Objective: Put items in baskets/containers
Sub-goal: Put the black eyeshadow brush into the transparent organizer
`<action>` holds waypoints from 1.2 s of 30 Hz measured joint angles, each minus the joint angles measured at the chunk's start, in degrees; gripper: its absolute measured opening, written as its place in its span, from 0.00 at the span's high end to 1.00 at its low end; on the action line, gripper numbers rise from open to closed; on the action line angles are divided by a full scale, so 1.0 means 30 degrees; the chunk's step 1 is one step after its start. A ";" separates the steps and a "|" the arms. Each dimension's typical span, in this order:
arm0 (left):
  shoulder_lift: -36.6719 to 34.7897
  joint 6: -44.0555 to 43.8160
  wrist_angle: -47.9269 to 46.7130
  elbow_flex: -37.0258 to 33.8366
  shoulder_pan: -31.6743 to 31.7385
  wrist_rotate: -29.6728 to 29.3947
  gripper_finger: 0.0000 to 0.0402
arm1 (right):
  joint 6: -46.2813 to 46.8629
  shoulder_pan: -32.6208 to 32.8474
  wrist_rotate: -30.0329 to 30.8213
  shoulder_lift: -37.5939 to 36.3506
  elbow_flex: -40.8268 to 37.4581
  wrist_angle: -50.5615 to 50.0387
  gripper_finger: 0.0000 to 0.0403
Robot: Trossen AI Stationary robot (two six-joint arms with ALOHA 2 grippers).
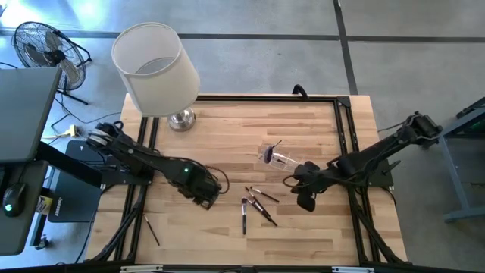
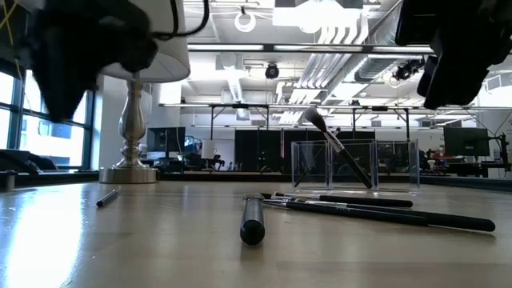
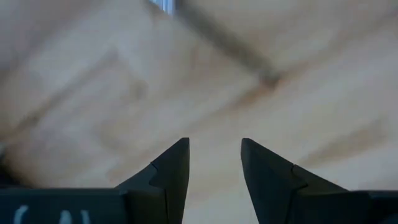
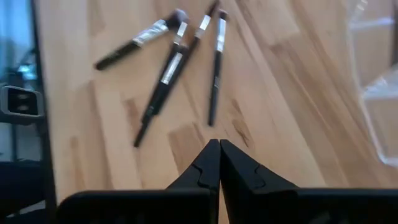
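Note:
A small clear box (image 1: 279,158) stands on the wooden table right of centre, and one brush (image 2: 336,148) leans inside it with its bristles up. Several slim dark brushes (image 1: 258,205) lie loose in a fan on the table nearer the front, also seen in the right wrist view (image 4: 174,56). One thin brush (image 1: 151,230) lies alone at the front left. My right gripper (image 4: 219,146) is shut and empty, hanging above the table between the box and the fan. My left gripper (image 3: 214,162) is open, pointing down over bare wood left of the fan (image 1: 206,197).
A lamp with a big white shade (image 1: 155,68) and a metal foot (image 2: 132,172) stands at the far left of the table. A black frame (image 1: 345,129) runs along the table's edges. Bare wood lies between the fan of brushes and the lone brush.

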 joint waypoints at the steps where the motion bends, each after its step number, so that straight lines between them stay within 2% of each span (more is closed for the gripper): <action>1: 0.0265 0.0515 -0.0294 0.0029 -0.0064 0.1145 0.65 | -0.0287 -0.0112 -0.0199 -0.0153 -0.0318 0.0649 1.00; 6: 0.1531 0.2718 -0.0805 0.0033 -0.1319 0.4395 0.65 | -0.0722 -0.0570 -0.1423 -0.0291 -0.1556 0.3033 1.00; 15: 0.3091 0.7219 -0.2169 -0.0104 -0.4539 0.6448 0.65 | 0.0621 -0.0631 -0.1584 -0.0235 -0.2139 0.5071 1.00; 23: 0.3105 0.7308 -0.0558 -0.2584 -0.6375 0.8451 0.65 | 0.0660 -0.0630 -0.0224 -0.0228 -0.2139 0.7444 1.00; 28: 0.3104 0.7321 0.1046 -0.3757 -0.7140 0.8773 0.65 | 0.0835 -0.0634 0.1205 -0.0228 -0.2132 0.8373 1.00; 36: 0.3104 0.7389 0.2569 -0.5052 -0.7957 0.9476 0.65 | 0.2015 -0.0638 0.1695 -0.0228 -0.2132 0.8649 1.00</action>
